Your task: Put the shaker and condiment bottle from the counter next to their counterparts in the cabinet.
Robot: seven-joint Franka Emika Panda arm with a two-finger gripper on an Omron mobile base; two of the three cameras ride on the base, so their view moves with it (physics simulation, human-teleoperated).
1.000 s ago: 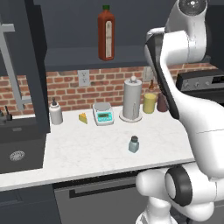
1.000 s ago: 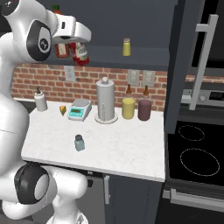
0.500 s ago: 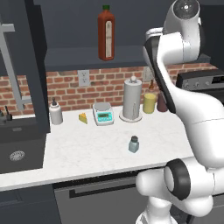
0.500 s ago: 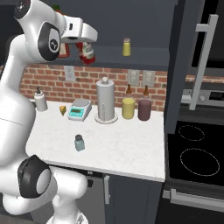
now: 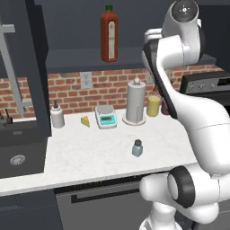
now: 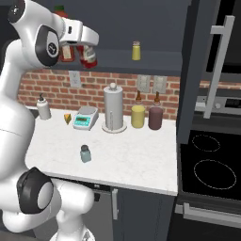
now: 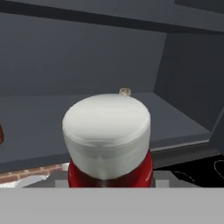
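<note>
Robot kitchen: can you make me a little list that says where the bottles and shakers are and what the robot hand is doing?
gripper: shut on the small red bottle, up at the cabinet shelf
tall red bottle: upright on the shelf
yellow shaker: on the shelf
blue shaker: on the counter
done: nothing put away yet

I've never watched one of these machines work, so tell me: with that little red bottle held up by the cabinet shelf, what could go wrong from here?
The gripper holds the condiment bottle just off the front of the cabinet shelf, above the counter. If the grip slips, the bottle might fall. Moving in, it might nudge the tall red bottle standing close by. The shaker sits near the counter's front edge; a low arm swing might knock it off.
</note>
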